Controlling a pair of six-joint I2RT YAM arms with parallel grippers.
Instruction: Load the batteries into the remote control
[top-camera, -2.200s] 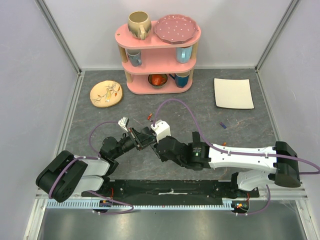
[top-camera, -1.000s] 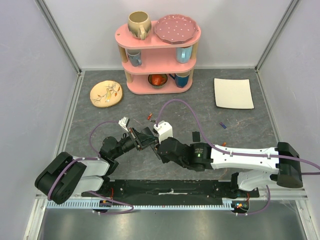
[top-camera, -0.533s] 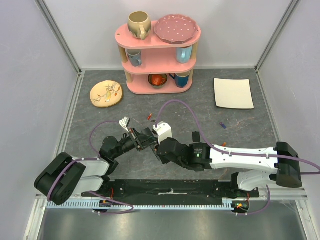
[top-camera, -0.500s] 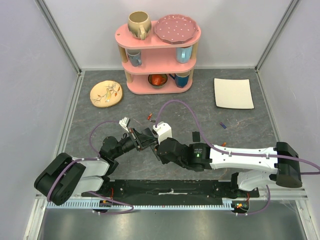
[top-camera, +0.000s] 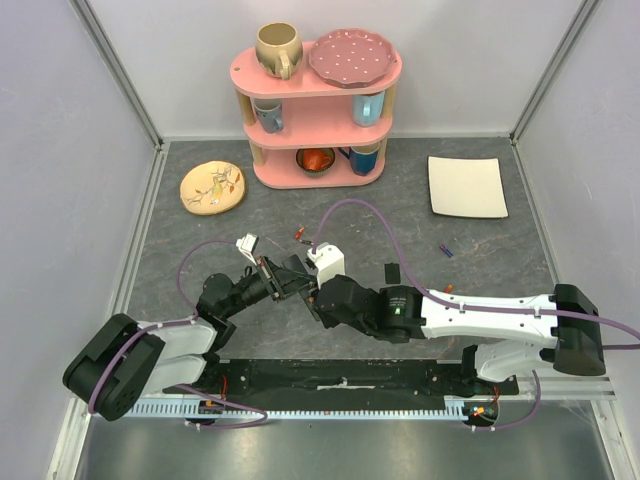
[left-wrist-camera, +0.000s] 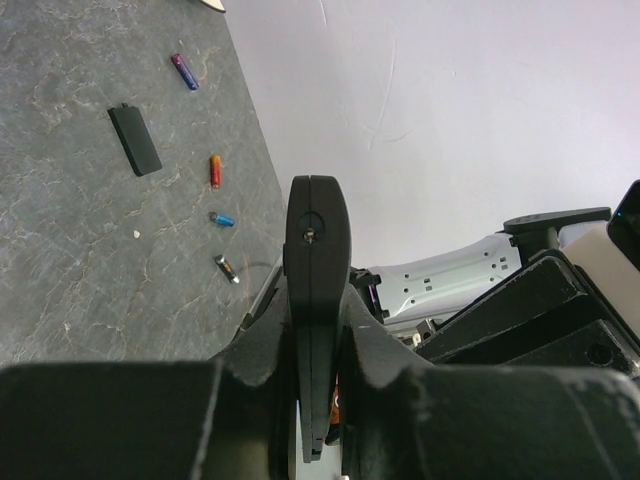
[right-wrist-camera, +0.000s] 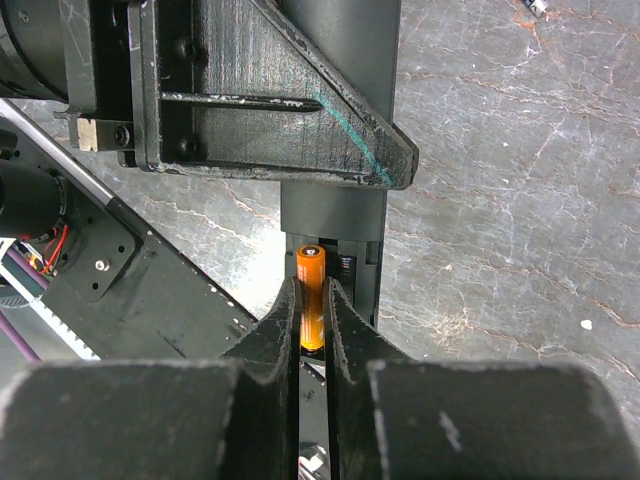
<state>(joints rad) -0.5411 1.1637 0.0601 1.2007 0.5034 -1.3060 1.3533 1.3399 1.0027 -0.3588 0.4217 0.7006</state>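
Note:
My left gripper (left-wrist-camera: 318, 335) is shut on the remote control (left-wrist-camera: 317, 250), a slim black bar seen edge-on and held above the table. In the right wrist view the remote control (right-wrist-camera: 340, 215) shows its recessed battery slot facing my right gripper (right-wrist-camera: 312, 322). That gripper is shut on an orange battery (right-wrist-camera: 311, 295) whose upper end sits in the left side of the slot, beside a spring. The two grippers meet near the table's centre (top-camera: 303, 285). Loose batteries lie on the table: blue-purple (left-wrist-camera: 184, 71), orange (left-wrist-camera: 215, 171), blue (left-wrist-camera: 222, 219) and grey (left-wrist-camera: 227, 268).
A flat black cover piece (left-wrist-camera: 135, 139) lies among the loose batteries. A pink shelf (top-camera: 318, 100) with cups and a plate stands at the back. A patterned plate (top-camera: 212, 187) is at the back left and a white square plate (top-camera: 467, 186) at the back right.
The left arm's shoulder has shifted slightly toward the near left. The grippers, the remote and the orange battery stay almost where they were.

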